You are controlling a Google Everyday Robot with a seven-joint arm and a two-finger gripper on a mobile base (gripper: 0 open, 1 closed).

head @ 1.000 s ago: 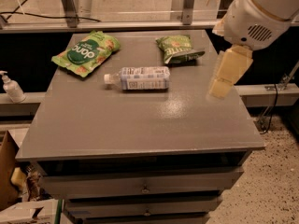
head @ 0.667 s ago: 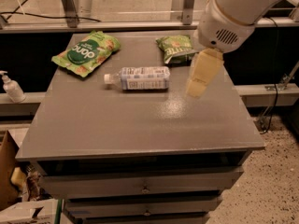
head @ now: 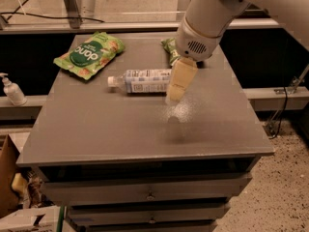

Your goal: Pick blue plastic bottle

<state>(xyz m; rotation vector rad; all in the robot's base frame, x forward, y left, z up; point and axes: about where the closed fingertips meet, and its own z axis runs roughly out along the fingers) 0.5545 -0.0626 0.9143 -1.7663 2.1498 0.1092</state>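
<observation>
Tabletop (head: pixel 96 129): one bottle (head: pixel 142 81), gripper (head: pixel 174 94) beside it

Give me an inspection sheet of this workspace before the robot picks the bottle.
Surface: grey table top, flat, drawers beneath.
Job's things: blue plastic bottle lying on its side, cap to the left.
Clutter: green snack bag at back left; second green bag partly behind the arm.
Grippers: gripper at the bottle's base end; contact not clear.
Cables: black cable on floor behind; second cable at right.
Surroundings: white pump dispenser on left ledge; cardboard box lower left.
</observation>
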